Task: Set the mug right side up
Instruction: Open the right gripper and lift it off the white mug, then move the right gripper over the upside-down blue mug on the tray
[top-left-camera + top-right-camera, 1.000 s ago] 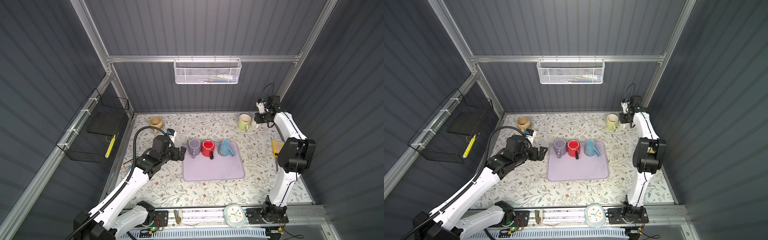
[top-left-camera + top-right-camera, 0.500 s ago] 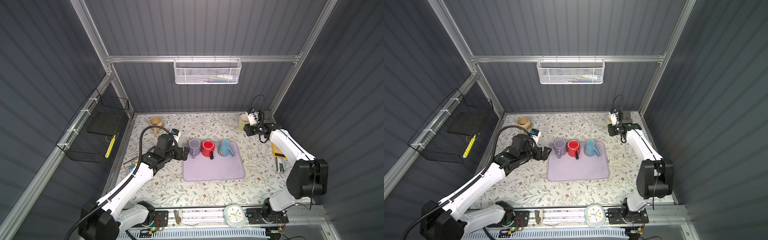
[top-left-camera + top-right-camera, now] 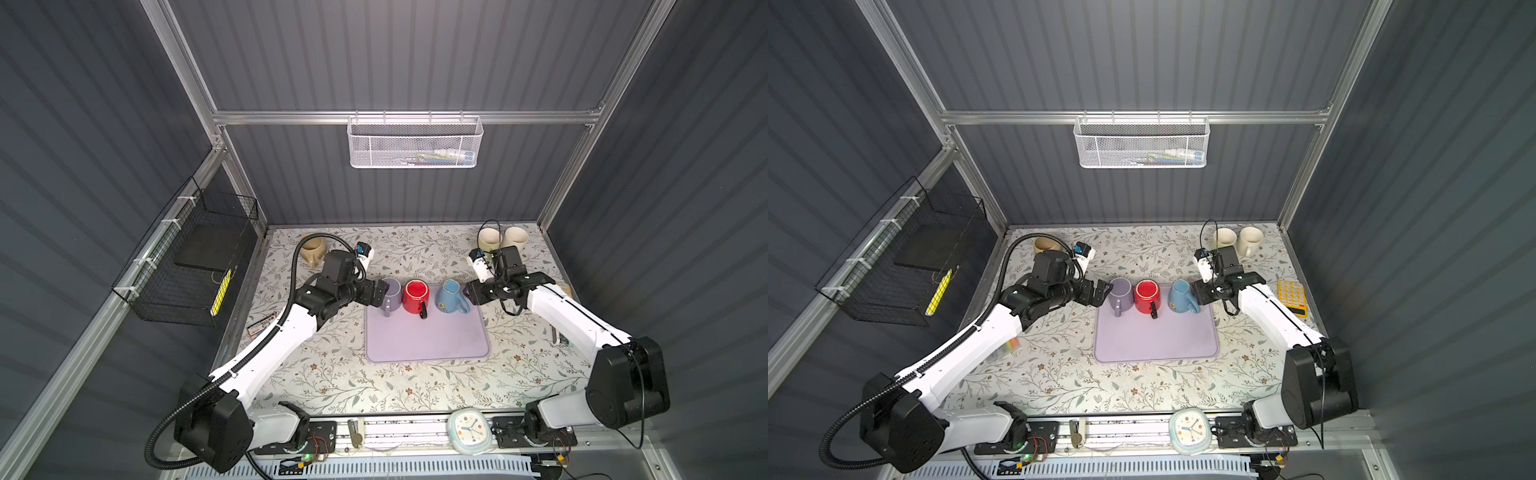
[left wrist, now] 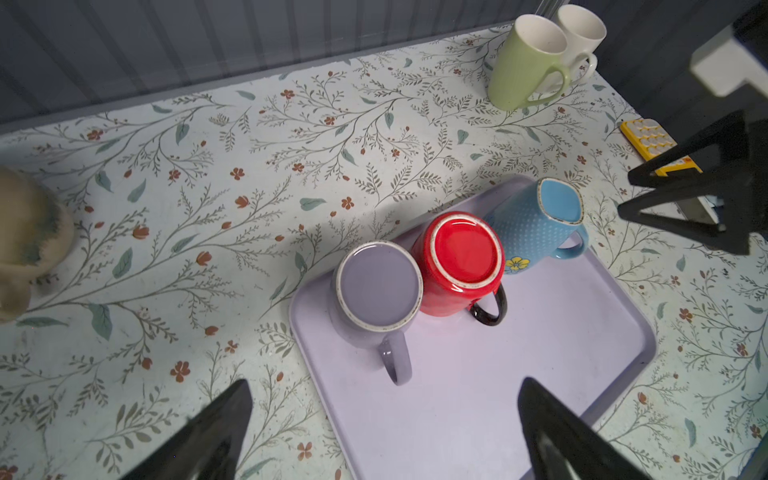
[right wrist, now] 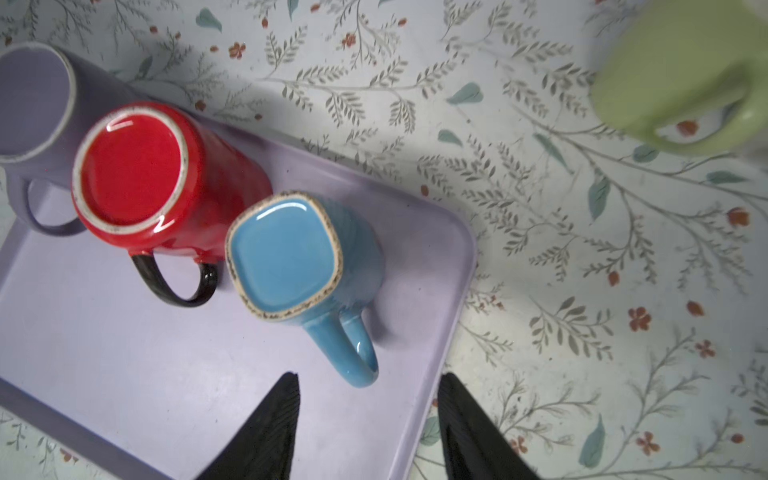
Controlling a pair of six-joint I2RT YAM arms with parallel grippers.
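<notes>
A: Where do we hold our left gripper?
B: At the far left corner of the lavender tray, left arm stretched low, jaws spread wide, empty.
A: And our right gripper?
B: At the tray's far right corner, right arm reaching in, jaws parted, gripping nothing.

The red mug and blue mug look glossy-glazed, the lilac mug matt.
</notes>
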